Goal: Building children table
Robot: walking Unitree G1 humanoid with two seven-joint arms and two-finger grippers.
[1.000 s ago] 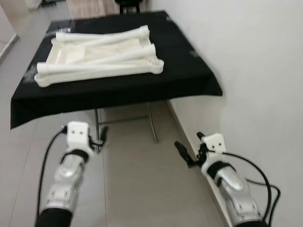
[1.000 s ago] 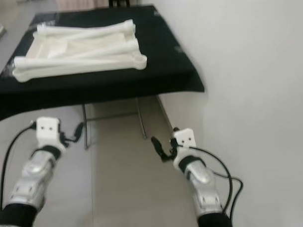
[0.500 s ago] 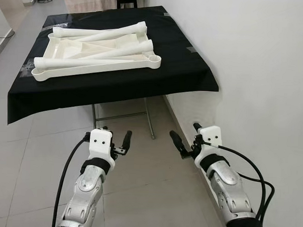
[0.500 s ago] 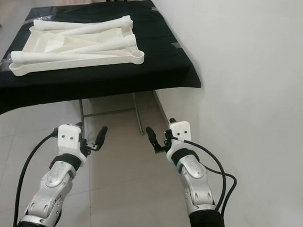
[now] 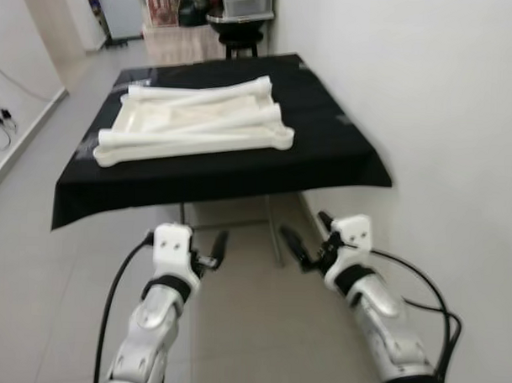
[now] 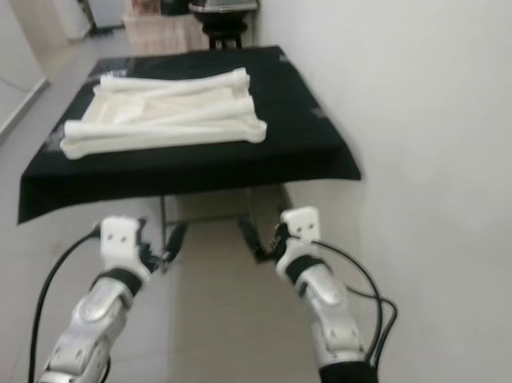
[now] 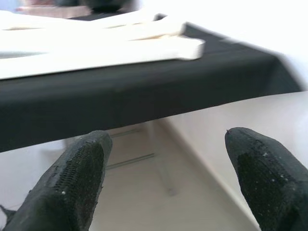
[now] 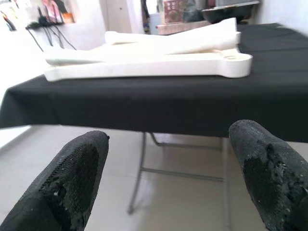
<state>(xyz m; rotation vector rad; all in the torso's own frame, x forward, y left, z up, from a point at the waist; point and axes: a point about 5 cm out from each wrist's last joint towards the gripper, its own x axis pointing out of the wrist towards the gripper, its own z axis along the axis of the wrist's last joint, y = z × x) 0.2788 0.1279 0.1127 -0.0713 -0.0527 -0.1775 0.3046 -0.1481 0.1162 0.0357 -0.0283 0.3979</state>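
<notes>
Up ahead on the black-draped surface [image 5: 325, 152] sits the white tabletop [image 5: 195, 122], flipped over with its loose white legs [image 5: 200, 93] piled across it, close to the front edge. Wall [image 5: 443, 122] runs right beside it. Both arms are held out low over the tile floor [image 5: 35, 259], short of the surface. Left tool [image 5: 213, 250] is spread wide with nothing in it, and the right tool [image 5: 303, 239] is wide and empty too, both pointing at the cloth's hanging edge.
</notes>
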